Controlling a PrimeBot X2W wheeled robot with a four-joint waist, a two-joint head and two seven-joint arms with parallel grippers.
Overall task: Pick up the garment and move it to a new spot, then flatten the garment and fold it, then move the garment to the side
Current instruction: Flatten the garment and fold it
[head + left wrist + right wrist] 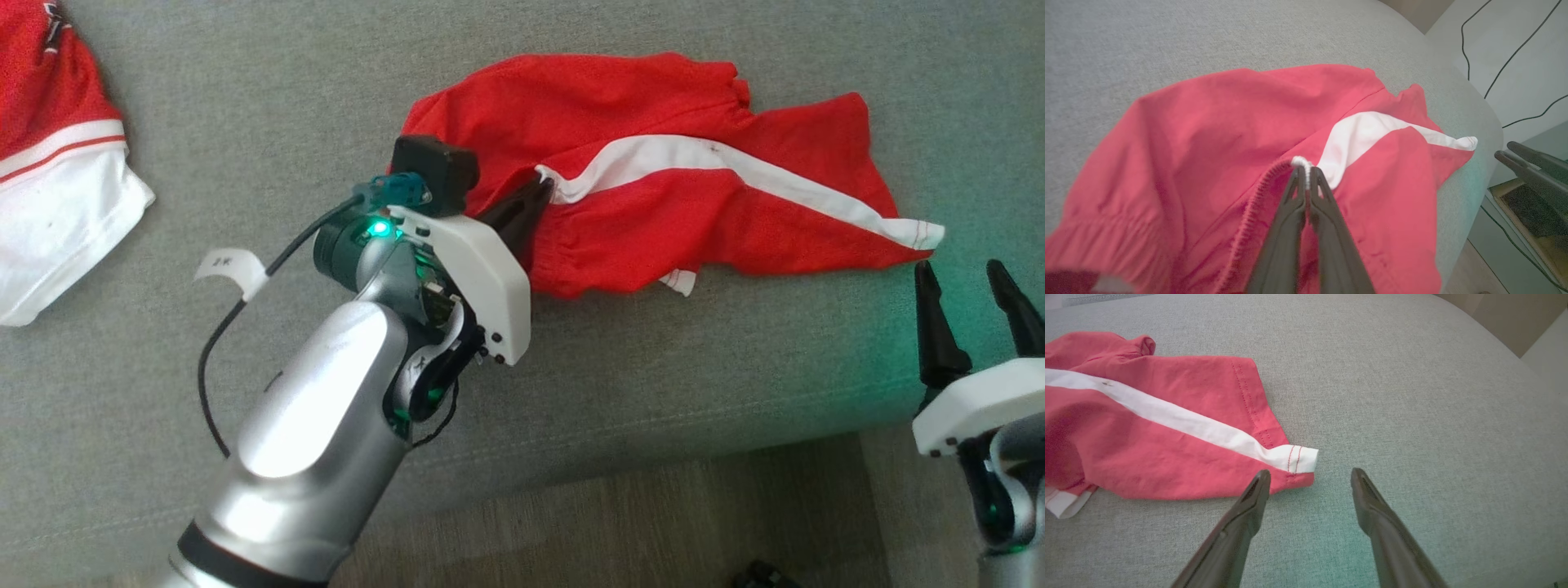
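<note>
1. Your left gripper [535,196] is pinching shut on an edge of the red garment [653,163], which is lying crumpled at the upper middle of the head view.
2. Your right gripper [959,273] is waiting wide open at the lower right, holding nothing.
3. You are already under way, I think: you are flattening the garment where it lies, and folding is still waiting.

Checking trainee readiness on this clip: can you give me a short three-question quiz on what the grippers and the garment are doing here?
1. True or false: the left gripper is shut on the red garment.
2. The right gripper is: A) open, holding nothing; B) shut on the garment's hem; C) lifting the garment.
3. Fill in: the stripe across the garment is ____.
Key: 1 true; 2 A; 3 white.
</note>
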